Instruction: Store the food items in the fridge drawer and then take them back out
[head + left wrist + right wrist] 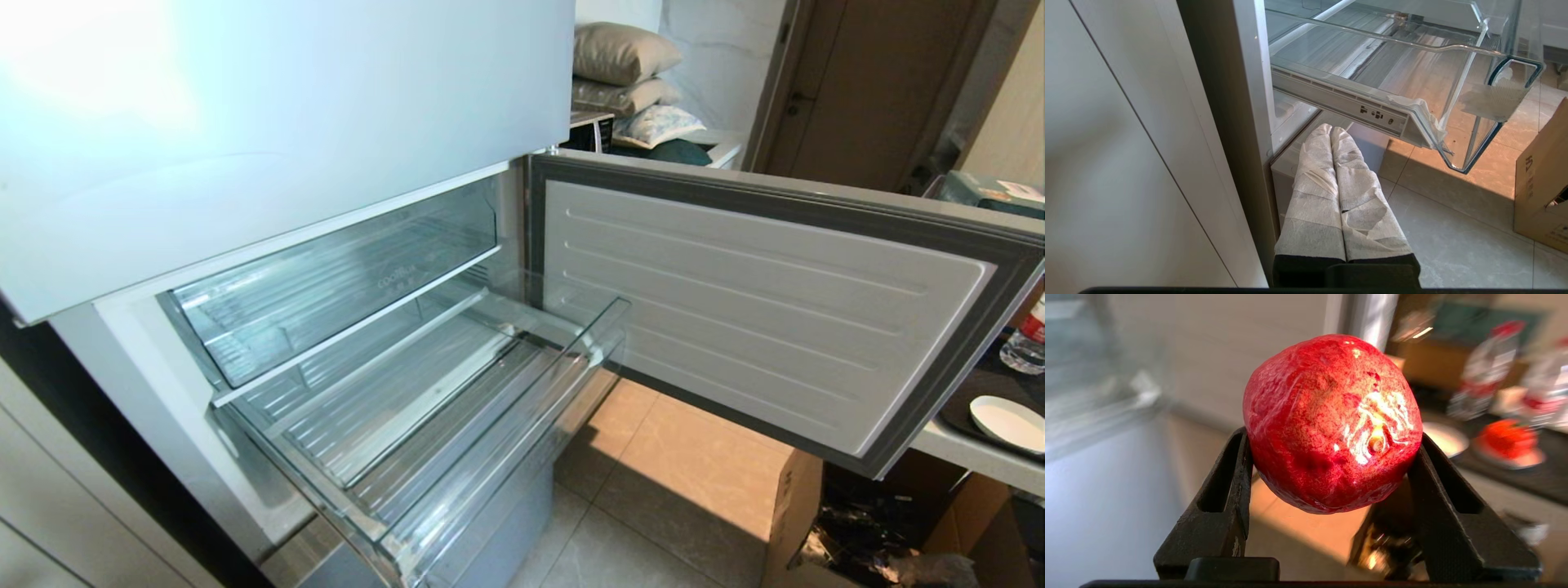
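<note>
Head view: fridge drawer [457, 425] pulled out, nothing in it; upper clear bin [326, 286] also holds nothing; fridge door [759, 310] swung open.
Left wrist view: left gripper [1331, 130], taped fingers pressed together, low beside the drawer's taped corner.
Right wrist view: right gripper [1331, 449] pinching a red fruit [1331, 420], held in the air; second red fruit [1506, 439] on a plate [1511, 457] on the counter behind.

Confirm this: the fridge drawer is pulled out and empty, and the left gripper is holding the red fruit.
Wrong gripper. The right wrist view shows the right gripper clamped on the red fruit; the left gripper holds nothing. The fridge drawer is pulled out and empty.
</note>
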### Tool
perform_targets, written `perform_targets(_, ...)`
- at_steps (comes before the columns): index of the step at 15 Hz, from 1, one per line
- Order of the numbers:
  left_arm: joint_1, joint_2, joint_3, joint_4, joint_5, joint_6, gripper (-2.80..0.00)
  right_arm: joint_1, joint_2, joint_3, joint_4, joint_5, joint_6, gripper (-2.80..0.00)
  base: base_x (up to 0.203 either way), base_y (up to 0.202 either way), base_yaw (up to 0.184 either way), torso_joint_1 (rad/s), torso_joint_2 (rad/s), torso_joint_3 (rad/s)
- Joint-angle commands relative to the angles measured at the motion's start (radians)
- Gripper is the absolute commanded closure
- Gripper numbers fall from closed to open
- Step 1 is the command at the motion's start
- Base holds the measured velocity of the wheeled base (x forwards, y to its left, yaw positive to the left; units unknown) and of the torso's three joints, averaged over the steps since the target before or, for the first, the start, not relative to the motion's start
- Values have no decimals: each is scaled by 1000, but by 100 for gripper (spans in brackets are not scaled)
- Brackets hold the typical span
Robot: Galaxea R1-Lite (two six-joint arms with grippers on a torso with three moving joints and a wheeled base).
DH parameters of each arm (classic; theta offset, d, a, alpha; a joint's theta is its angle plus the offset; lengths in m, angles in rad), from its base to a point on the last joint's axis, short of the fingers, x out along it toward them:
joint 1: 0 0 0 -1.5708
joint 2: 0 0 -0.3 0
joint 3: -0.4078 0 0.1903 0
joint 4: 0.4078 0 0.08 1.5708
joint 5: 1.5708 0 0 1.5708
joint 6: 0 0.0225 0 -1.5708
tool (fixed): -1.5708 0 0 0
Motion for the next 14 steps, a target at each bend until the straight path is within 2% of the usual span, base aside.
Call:
perform_targets(1,0,0,0,0,1,-1,0,0,40,-57,-35,-113,-2,0,0,0,0,0,0,0)
perform_targets(5,0,0,0,0,0,-1,0,-1,78,-136,-7,-359,-13,0,0,0,0,0,0,0)
perform_targets(8,0,0,0,0,0,-1,0,-3,113,-193,-3,-487,-7,0,0,0,0,0,0,0)
perform_targets(12,0,0,0,0,0,-1,0,-12,183,-260,7,-529,-15,0,0,0,0,0,0,0)
perform_targets(14,0,0,0,0,0,-1,0,-59,283,-266,8,-531,-11,0,0,0,0,0,0,0)
